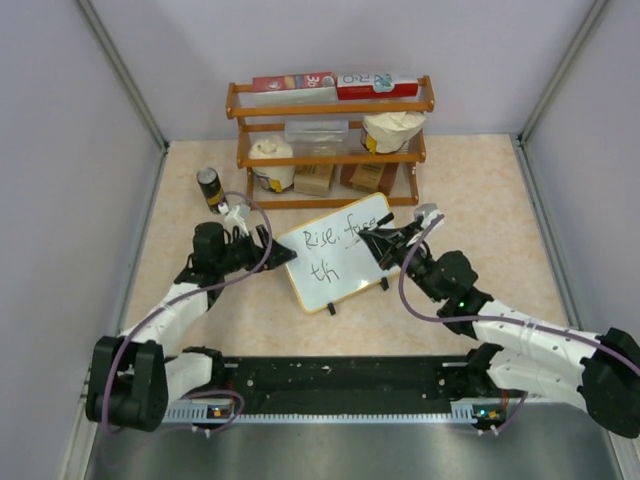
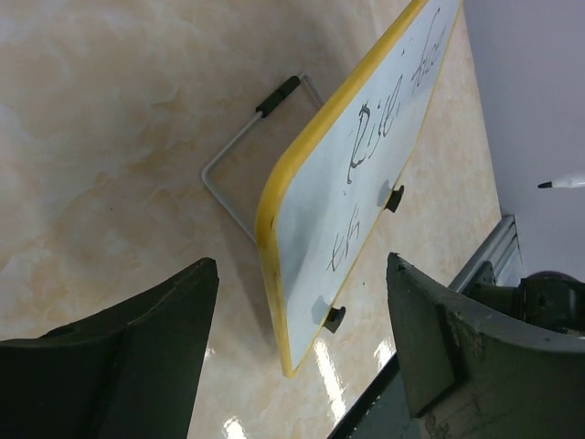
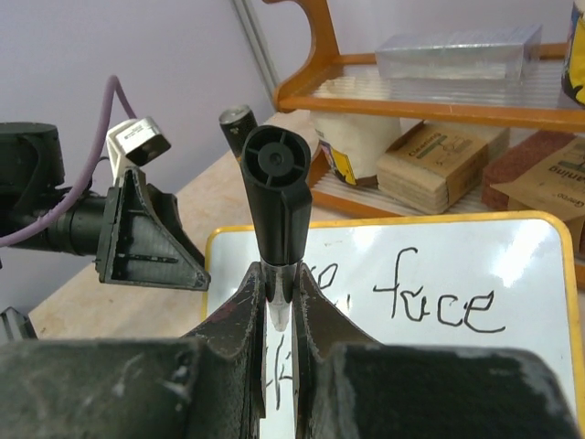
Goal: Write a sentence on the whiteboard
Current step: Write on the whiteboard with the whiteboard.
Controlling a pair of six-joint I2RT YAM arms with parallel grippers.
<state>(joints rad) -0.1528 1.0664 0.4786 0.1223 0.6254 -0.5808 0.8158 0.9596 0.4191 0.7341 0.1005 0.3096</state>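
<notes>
The whiteboard point(image 1: 335, 252) stands propped on the table between my 2 arms. Its long axis runs from near-left to far-right in the top view, and its written face is tipped up toward my bases. My right gripper point(image 1: 388, 240) is at the board's right half, and it is the one that writes. Its fingers point(image 3: 315, 311) are pinched narrow on a black marker point(image 3: 274, 192), whose butt end points back at my wrist camera and whose tip aims down toward the white face.

The sentence point(image 3: 439, 302) reads "Rise, face" on line 1 and only "th" on line 2, so I judge the next stroke belongs just right of that "th". In the left wrist view the tip hangs in the air, apart from the board, so I must close that gap first.

My left gripper point(image 2: 300, 302) sits at the board's left short edge, fingers spread wide and holding nothing. The yellow-framed corner lies ahead between them, touching neither pad as far as I can see.
</notes>
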